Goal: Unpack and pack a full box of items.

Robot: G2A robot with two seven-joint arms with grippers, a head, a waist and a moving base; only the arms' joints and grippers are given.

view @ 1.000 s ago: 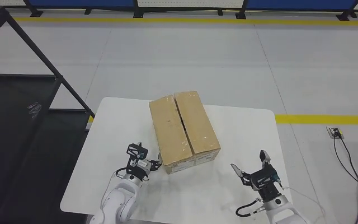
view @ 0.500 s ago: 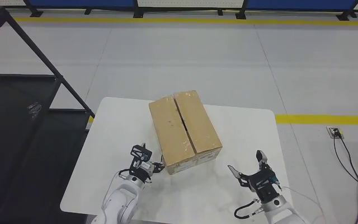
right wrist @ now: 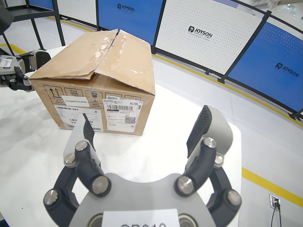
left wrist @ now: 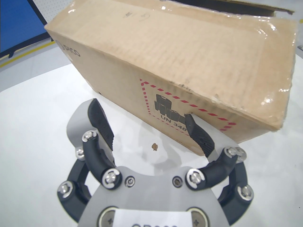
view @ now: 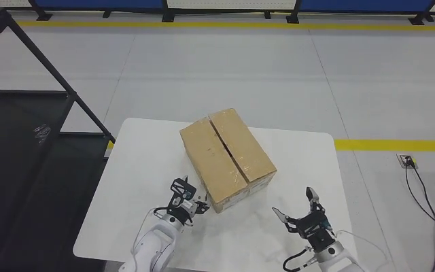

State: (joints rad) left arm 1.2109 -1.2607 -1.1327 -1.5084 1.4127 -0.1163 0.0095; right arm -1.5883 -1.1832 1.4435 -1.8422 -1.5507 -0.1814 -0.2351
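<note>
- Cardboard box sits mid-table on the white table, top flaps folded down, with the taped seam running along its long axis.
- That long axis lies at a slant: the far end is toward the robot's left, and the labelled short end is swung near-right, facing the right gripper.
- Left gripper is spread wide and holds nothing, low by the box's near-left corner. One pad looks to be touching the long side, though that is hard to be sure of.
- Right gripper is wide apart too and holds nothing, hovering near the table's front edge, apart from the box.
</note>
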